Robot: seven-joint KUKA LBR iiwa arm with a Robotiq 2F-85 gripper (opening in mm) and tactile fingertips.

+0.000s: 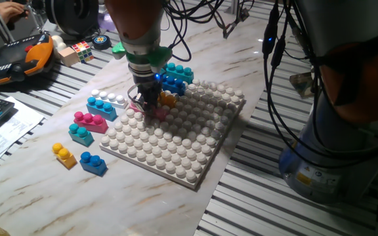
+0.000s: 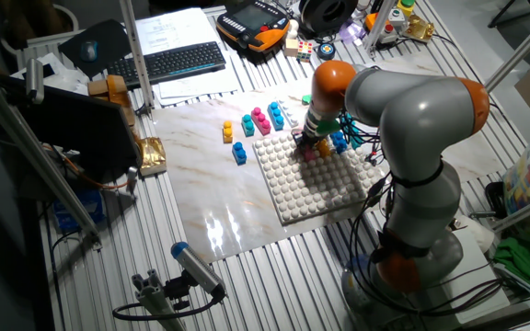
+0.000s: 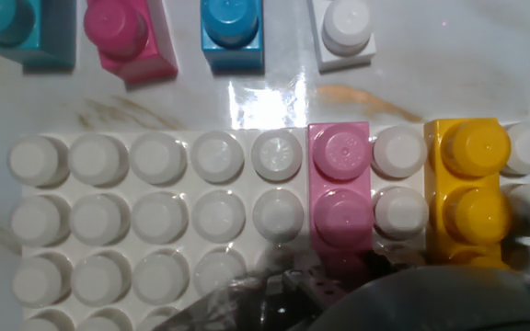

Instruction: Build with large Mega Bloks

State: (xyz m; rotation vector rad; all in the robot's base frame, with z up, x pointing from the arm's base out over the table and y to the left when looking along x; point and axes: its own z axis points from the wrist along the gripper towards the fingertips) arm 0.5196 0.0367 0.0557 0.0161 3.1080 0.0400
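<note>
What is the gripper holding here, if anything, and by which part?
It cannot be told. The gripper is low over the pink brick on the baseplate, but its fingertips and any contact are hidden in every view.

Loose Mega Bloks on table: 2 blue (image 1: 93, 162), 1 yellow (image 1: 63, 155), 1 teal (image 1: 81, 134), 1 magenta (image 1: 90, 120), 1 white (image 1: 110, 99).

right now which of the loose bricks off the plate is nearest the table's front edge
The blue brick, beside the small yellow brick. The pink, teal, light blue and white bricks all lie farther back, nearer the arm.
</note>
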